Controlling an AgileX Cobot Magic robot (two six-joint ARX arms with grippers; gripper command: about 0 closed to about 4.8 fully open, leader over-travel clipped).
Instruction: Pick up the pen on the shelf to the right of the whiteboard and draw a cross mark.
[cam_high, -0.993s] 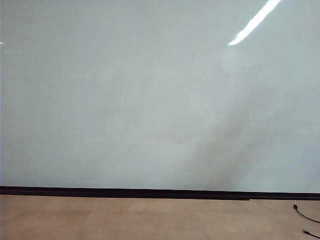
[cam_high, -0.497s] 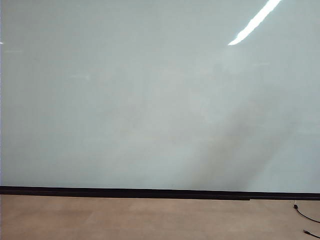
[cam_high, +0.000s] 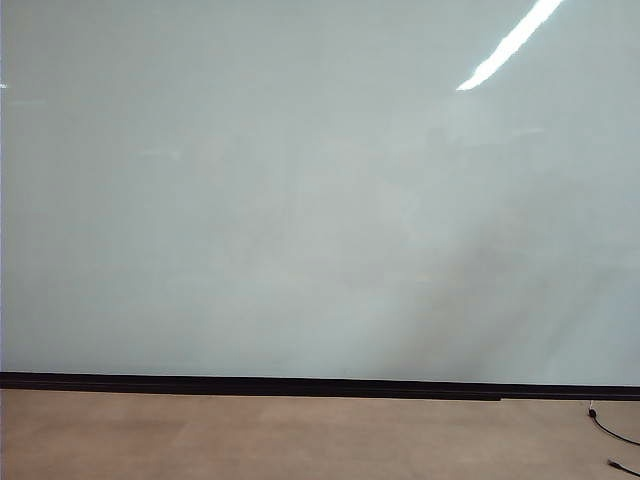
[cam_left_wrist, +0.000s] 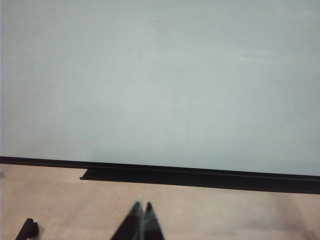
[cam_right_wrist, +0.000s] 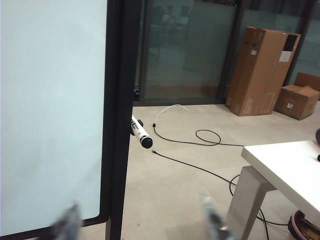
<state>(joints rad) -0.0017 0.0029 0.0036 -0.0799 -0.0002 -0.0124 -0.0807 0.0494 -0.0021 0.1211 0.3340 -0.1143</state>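
Nothing on the board's face has shifted since a second ago in the outside camera: no arm, no stroke, only the faint shadow on its right half looks a little paler. My right pincer stands with its two blurred fingers wide apart and nothing between them, aimed past the whiteboard's dark right edge. My left pincer has its tips pressed together, empty, facing the board above the black strip at its foot.

Beyond my right fingers, well apart from them, the pen juts out from the board's black frame, its dark end toward me. I cannot make out the shelf under it. I judge it light, stiff and smooth, so it could roll or slip; I would close across the white barrel near its middle, clear of the tip, squarely enough that it stays firm when pressed to the board. No cross mark is drawn yet.
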